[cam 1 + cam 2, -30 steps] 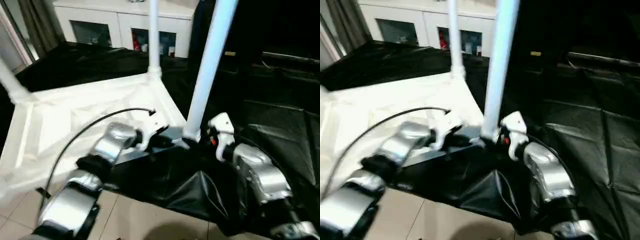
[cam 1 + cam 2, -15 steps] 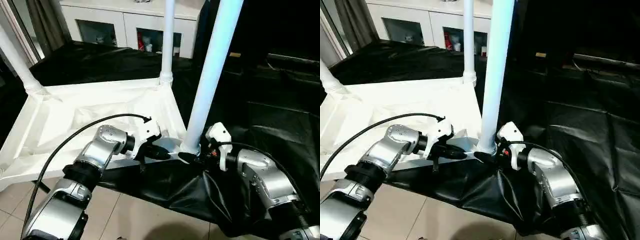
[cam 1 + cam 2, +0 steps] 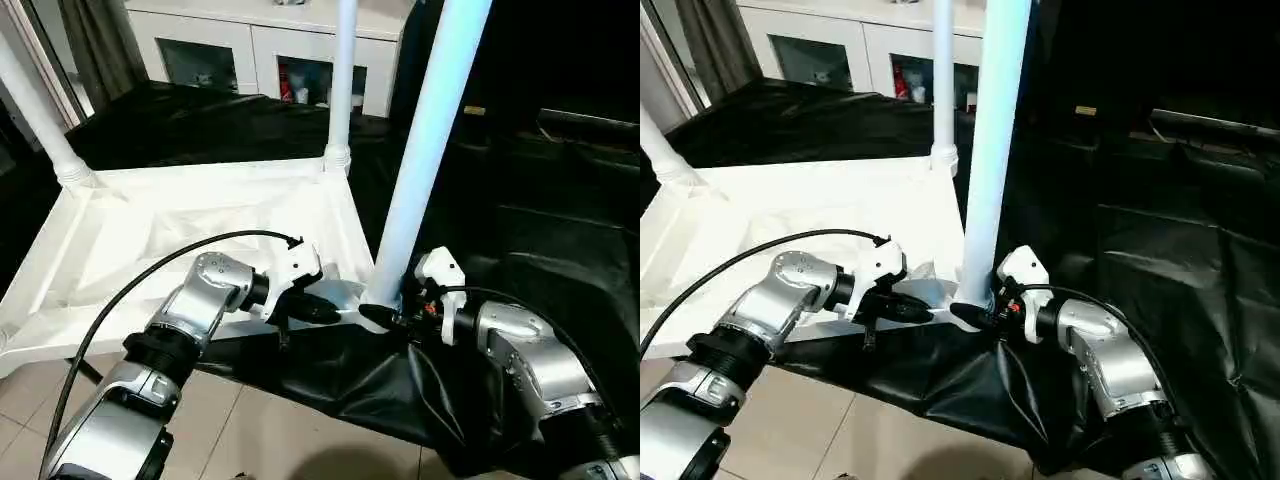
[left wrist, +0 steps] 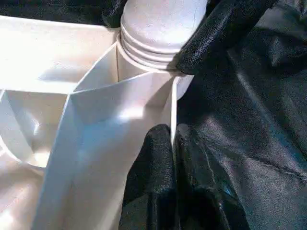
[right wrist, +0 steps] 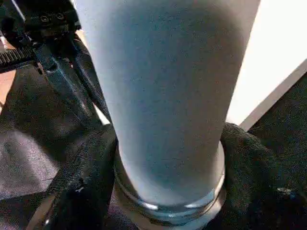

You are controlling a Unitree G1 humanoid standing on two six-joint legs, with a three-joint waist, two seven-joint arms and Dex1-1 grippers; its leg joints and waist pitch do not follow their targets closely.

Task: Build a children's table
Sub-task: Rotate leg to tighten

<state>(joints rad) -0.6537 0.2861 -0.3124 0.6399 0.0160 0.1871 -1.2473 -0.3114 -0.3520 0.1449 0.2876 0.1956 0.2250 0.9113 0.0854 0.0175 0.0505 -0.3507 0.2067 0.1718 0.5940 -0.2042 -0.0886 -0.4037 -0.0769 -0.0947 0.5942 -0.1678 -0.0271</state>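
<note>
The children's table (image 3: pixel 190 225) lies upside down on the black-draped table (image 3: pixel 560 230), ribbed underside up, its near edge hanging out past the drape's front edge. 3 legs show standing in corner sockets: one at 12 o'clock (image 3: pixel 342 80), one at 10 o'clock (image 3: pixel 35 110), and the near leg (image 3: pixel 425 150) at about 4 o'clock of the top, each with its long axis roughly vertical; the near leg tilts slightly toward 1 o'clock. The right gripper (image 3: pixel 975 315) has its 2 black fingers (image 5: pixel 81 187) closed around the base of the near leg, just above its threaded collar. The left gripper (image 4: pixel 172 139) is pinched shut on the thin rim of the table top right beside that socket. The likely risk is the leg seating crooked: if it goes in while tilted, the collar could bind or cross-thread. The thin rim could also slip from the narrow pinch, letting the overhanging top shift.
</note>
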